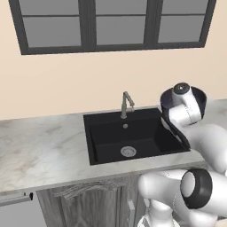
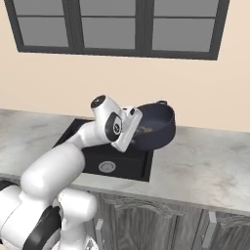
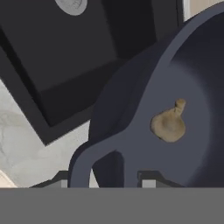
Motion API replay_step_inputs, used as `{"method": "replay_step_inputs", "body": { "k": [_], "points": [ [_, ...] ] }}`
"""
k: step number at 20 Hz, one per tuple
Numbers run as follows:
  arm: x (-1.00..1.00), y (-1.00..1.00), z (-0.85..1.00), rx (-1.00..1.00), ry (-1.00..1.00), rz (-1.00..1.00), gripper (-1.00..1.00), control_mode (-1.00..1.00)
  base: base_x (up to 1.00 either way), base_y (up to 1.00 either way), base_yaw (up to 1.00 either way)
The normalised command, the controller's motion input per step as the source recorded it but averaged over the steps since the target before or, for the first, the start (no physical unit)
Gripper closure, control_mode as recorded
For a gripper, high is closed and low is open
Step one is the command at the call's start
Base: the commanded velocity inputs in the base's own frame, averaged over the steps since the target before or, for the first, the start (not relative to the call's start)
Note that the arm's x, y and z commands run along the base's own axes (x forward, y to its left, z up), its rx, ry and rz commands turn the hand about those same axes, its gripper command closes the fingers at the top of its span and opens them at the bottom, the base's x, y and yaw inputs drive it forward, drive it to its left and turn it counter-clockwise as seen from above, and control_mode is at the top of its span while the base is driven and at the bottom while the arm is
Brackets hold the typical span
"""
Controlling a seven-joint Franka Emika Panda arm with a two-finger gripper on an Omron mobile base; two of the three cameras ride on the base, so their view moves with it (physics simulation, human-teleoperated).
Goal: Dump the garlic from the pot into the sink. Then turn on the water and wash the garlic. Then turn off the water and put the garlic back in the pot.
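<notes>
Hand view, garlic (image 3: pixel 168 124) inside tilted pot (image 3: pixel 131 109)

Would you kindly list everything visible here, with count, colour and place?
pot: one, dark navy, tilted and lifted at the sink's right edge, held by its handle
garlic: one, tan, inside the pot
sink: one, black, set in the counter
drain: one, steel, sink floor
faucet: one, grey, behind the sink
counter: one, pale marble, either side of the sink
window: one, dark frame, on the wall above
cabinets: grey wood, below the counter
gripper: one, closed on the pot's handle
</notes>
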Motion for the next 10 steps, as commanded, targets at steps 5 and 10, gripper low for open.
{"method": "replay_step_inputs", "body": {
  "k": [5, 10],
  "points": [
    [0.02, -0.05, 0.31, -0.04, 0.01, 0.2, 1.0, -1.0, 0.0, 0.0, 0.0],
    [0.2, -0.01, 0.0, -0.18, 0.0, 0.1, 1.0, -1.0, 0.0, 0.0, 0.0]
  ]
}}
